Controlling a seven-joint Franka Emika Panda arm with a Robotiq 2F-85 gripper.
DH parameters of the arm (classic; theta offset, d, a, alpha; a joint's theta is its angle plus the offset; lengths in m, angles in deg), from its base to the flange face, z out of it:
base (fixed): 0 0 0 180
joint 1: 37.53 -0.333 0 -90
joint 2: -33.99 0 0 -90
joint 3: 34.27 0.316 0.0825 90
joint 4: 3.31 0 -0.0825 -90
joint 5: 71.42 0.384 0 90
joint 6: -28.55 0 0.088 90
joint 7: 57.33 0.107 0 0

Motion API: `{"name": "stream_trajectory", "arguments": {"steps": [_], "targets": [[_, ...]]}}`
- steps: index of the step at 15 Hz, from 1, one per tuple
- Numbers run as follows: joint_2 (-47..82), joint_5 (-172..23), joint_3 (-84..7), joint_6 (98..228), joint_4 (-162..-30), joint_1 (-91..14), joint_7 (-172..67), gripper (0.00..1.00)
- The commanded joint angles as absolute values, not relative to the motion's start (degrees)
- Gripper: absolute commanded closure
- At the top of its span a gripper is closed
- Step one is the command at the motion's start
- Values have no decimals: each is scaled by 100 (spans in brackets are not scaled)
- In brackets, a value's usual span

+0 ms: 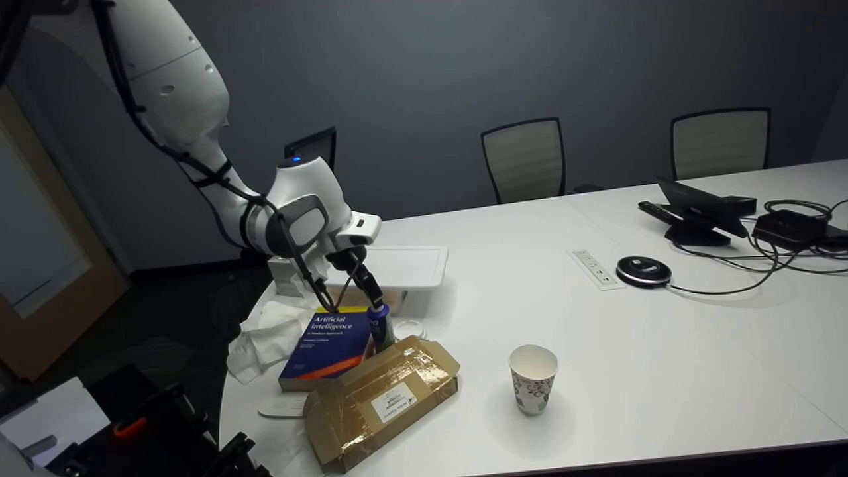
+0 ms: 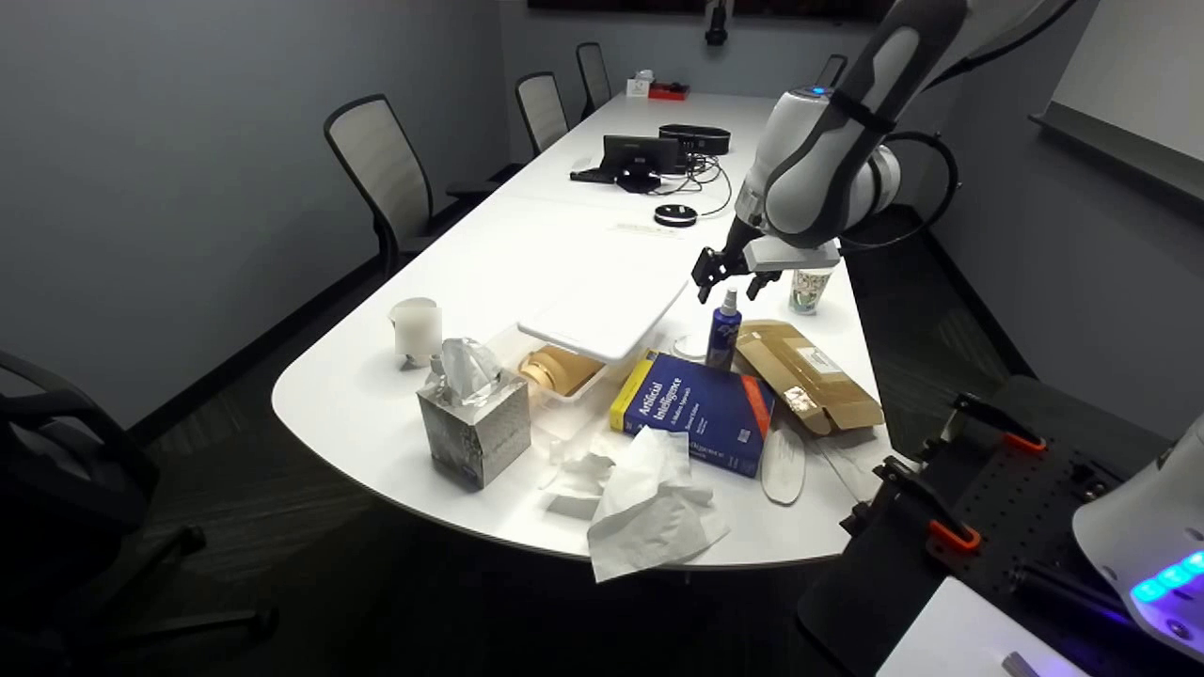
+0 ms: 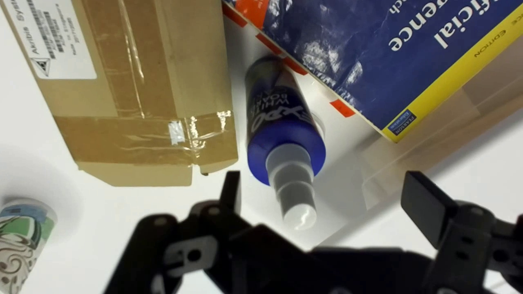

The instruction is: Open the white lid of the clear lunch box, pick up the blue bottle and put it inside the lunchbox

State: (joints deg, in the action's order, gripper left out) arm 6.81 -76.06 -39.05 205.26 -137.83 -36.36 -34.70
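Observation:
The blue bottle (image 2: 722,340) with its pale cap stands upright between the book and the cardboard box. My gripper (image 3: 320,190) is open above it; in the wrist view the cap (image 3: 300,216) shows between the spread fingers, nearer the left one, and neither finger visibly touches it. In both exterior views the white lid (image 2: 607,310) (image 1: 414,265) lies skewed over the clear lunch box (image 2: 576,400). One end of the box is uncovered, with something tan inside. How the lid's far side is supported cannot be seen.
The blue book (image 2: 701,409) and brown cardboard box (image 2: 814,376) flank the bottle closely. A small white round item (image 1: 409,329) sits beside it. Around them are a tissue box (image 2: 475,423), crumpled white cloth (image 2: 654,512), and a patterned paper cup (image 1: 533,381).

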Motion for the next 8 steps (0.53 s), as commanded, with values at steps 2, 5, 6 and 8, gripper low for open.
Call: {"name": "stream_trajectory", "arguments": {"steps": [2,5,6,8], "targets": [[476,-6876,-3590,20274,-13464,-3437,-4207,0],[429,-6650,-3506,20155,-13396,-3386,-4394,6],[427,-6605,-3512,20100,-13380,-3396,-4423,22],[431,-6555,-3555,19959,-13352,-3439,-4461,32]]}}
